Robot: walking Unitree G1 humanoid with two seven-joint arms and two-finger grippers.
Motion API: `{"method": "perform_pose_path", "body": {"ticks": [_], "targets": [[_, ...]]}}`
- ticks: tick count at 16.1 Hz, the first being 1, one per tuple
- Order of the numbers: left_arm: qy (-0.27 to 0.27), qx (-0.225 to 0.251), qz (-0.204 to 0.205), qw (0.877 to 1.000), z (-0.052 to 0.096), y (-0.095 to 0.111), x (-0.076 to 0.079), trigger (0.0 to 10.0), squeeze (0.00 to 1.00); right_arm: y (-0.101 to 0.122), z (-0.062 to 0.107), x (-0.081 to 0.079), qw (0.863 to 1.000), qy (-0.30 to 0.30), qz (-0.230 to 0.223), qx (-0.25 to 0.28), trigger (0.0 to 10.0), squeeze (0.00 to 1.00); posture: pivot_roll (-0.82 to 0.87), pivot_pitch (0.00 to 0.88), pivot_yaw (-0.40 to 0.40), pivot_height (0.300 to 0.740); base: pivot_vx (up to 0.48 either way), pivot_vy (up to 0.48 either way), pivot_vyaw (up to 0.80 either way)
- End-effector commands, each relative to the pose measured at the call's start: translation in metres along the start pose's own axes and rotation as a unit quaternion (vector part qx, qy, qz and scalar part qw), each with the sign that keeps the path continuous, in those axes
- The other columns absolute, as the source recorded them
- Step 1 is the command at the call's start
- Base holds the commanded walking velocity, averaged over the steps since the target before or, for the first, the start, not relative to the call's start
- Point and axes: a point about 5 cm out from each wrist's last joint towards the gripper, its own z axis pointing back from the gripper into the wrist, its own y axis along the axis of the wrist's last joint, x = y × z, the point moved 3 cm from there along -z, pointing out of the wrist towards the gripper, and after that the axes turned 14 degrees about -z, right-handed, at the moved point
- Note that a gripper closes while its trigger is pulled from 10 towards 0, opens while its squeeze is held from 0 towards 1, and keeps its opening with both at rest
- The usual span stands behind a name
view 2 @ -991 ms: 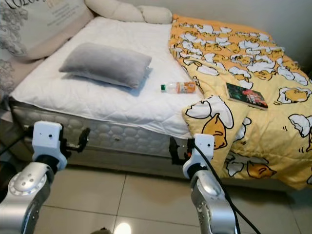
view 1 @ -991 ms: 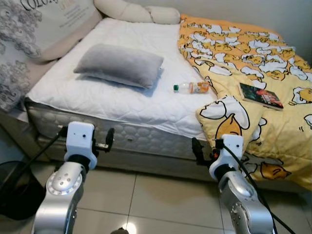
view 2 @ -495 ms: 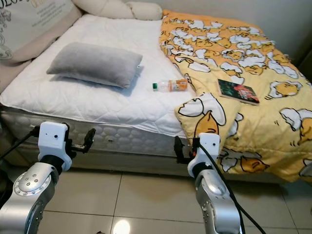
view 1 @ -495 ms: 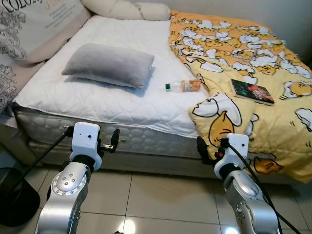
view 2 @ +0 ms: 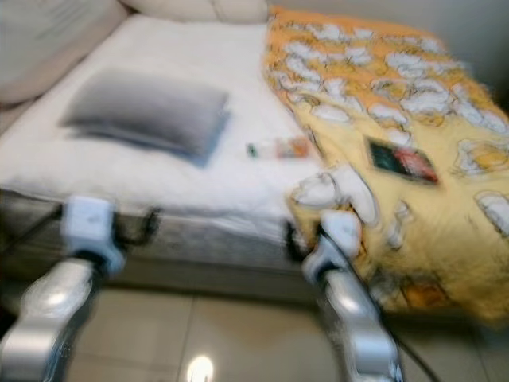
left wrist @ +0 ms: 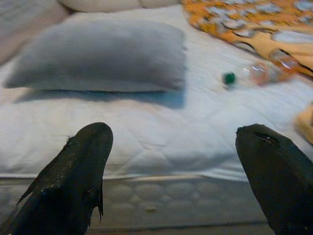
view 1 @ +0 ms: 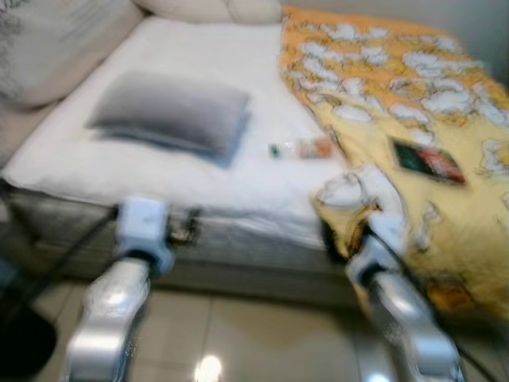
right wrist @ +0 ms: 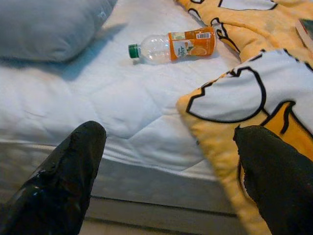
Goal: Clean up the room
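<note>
Head cameras are smearing pretty badly right now, so the details are coming from my wrists. I'm standing at the foot-side edge of the bed [view 1: 199, 179] with both arms raised in front of me over the tile floor [view 1: 262, 334].

My left claw [left wrist: 181, 171] is hanging released, fingers [left wrist: 78, 166] spread wide, pointing at the white mattress edge. Straight ahead of it, around 11 o'clock on the bed, a gray pillow [left wrist: 98, 56] is lying flat on the white sheet.

My right claw [right wrist: 171, 176] is released too, its two black fingers well apart, hovering just short of the mattress side. Beyond it, at about 12 o'clock, a clear plastic bottle [right wrist: 171, 46] with an orange label and a green cap is lying on its side on the sheet, cap pointing toward the pillow. It's sitting just beside the edge of the yellow cartoon blanket [right wrist: 244, 98], between the pillow and the blanket.

Over at 2 o'clock a dark book [view 1: 428, 161] is resting on top of the blanket. A couple of cream cushions [view 1: 231, 8] are lying along the far end of the bed at 12 o'clock.

Neither claw is touching anything.
</note>
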Motion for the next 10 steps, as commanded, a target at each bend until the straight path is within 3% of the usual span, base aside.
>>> {"method": "perform_pose_path", "body": {"ticks": [1, 10], "targets": [[0.015, -0.007, -0.008, 1.000, 0.0031, -0.0032, -0.0105, 10.0, 0.00, 0.0020, -0.0039, -0.0146, 1.000, 0.022, -0.006, 0.003, 10.0, 0.00, 0.07, 0.000, -0.041, 0.740, 0.398, 0.000, 0.00], [0.008, -0.008, -0.012, 1.000, -0.0015, -0.0043, -0.0099, 10.0, 0.00, 0.0034, -0.0036, -0.0129, 1.000, 0.015, -0.006, 0.007, 10.0, 0.00, 0.06, 0.000, -0.029, 0.740, 0.398, 0.000, 0.00]]}}
